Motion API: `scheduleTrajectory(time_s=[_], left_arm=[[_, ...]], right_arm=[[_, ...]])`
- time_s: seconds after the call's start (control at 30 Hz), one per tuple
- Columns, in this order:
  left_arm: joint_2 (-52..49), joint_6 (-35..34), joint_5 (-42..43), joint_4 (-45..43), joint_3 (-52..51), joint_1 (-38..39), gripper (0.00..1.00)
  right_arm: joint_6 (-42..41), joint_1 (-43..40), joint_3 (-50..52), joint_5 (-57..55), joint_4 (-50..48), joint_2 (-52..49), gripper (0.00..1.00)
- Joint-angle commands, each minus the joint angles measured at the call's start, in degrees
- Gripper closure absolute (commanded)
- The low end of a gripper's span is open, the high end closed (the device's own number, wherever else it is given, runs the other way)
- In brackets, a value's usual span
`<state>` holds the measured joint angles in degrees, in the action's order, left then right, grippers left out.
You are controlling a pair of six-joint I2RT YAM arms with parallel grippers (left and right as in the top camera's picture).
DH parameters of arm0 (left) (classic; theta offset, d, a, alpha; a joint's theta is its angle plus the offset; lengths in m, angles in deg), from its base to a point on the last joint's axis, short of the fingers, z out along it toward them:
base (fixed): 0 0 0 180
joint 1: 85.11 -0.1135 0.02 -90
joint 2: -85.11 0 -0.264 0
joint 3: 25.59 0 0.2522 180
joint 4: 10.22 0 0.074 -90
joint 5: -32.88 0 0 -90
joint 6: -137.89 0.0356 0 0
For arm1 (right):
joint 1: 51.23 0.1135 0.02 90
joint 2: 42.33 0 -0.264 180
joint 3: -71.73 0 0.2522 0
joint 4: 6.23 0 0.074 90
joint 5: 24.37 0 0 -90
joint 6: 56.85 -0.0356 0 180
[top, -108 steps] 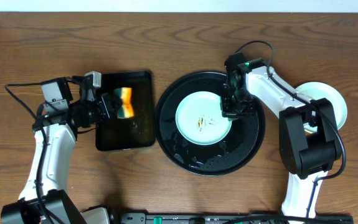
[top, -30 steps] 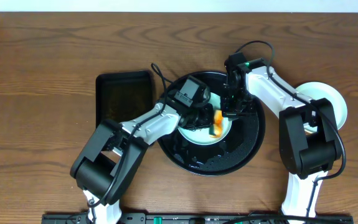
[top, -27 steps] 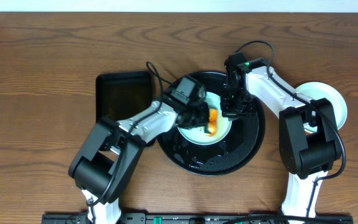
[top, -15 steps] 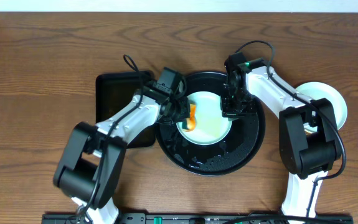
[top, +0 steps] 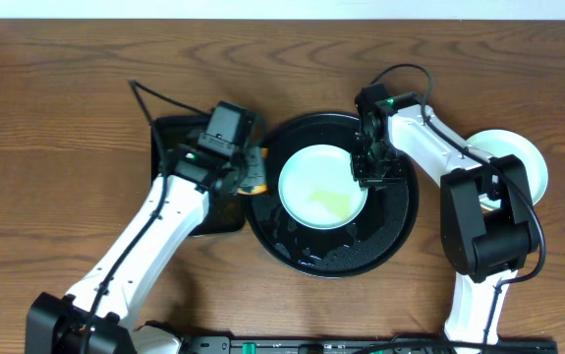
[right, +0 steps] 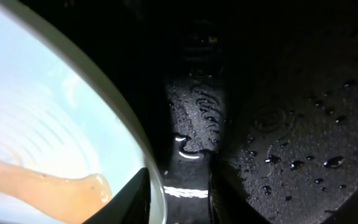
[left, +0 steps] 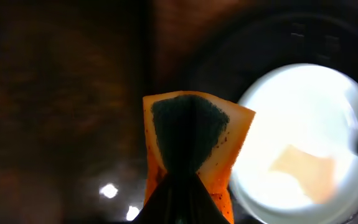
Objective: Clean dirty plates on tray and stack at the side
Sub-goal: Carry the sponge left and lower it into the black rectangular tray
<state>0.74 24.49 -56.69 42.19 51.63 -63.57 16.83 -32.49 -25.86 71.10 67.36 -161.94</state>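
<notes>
Overhead, the left fingers (top: 250, 175) pinch an orange sponge (left: 191, 134) above the left rim of the tray (top: 302, 258), just off the plate (top: 321, 187). The plate lies near the middle of the tray with an orange-tan smear still on it. The right fingers (top: 367, 169) straddle the plate's right rim; I cannot tell whether they clamp it. Wiping has stopped, so the sponge belongs on the small tray (top: 221, 211) at left. Droplets (right: 334, 162) on the tray suggest a slippery rim, so grip the plate firmly, then carry it level to the side plate (top: 523, 147) on the right. The table (top: 66, 98) is brown wood grain; little of the room shows.
</notes>
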Motion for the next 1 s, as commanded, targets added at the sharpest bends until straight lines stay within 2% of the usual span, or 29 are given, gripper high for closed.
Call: scheduleTrajectory(time_s=[0.0, 0.17, 0.4, 0.5, 0.77, 0.97], left_arm=[[-0.6, 1.1, -5.4, 0.8, 0.0, -3.2, 0.92], [-2.9, 1.2, -4.9, 0.4, -0.2, -8.9, 0.92], [-9.3, 4.7, 6.0, -1.8, -0.2, -16.5, 0.92], [-13.0, 7.4, 13.0, -3.0, -0.2, -18.6, 0.92], [-19.2, 18.7, 43.7, -7.1, -0.2, -23.9, 0.92], [-20.3, 19.8, 45.2, -8.2, -0.6, -27.7, 0.93]], right_arm=[[0.1, 0.5, 0.1, -0.6, -0.3, 0.2, 0.71], [0.1, 0.8, 0.1, -0.5, -1.0, 0.2, 0.73], [0.1, 2.2, 0.2, 1.0, -2.7, 0.2, 0.82], [0.1, 2.5, 0.2, 1.0, -2.6, 0.2, 0.91], [0.1, 2.6, 0.2, 1.0, -2.4, 0.2, 0.93], [0.1, 2.6, 0.2, 1.0, -2.4, 0.2, 0.95]])
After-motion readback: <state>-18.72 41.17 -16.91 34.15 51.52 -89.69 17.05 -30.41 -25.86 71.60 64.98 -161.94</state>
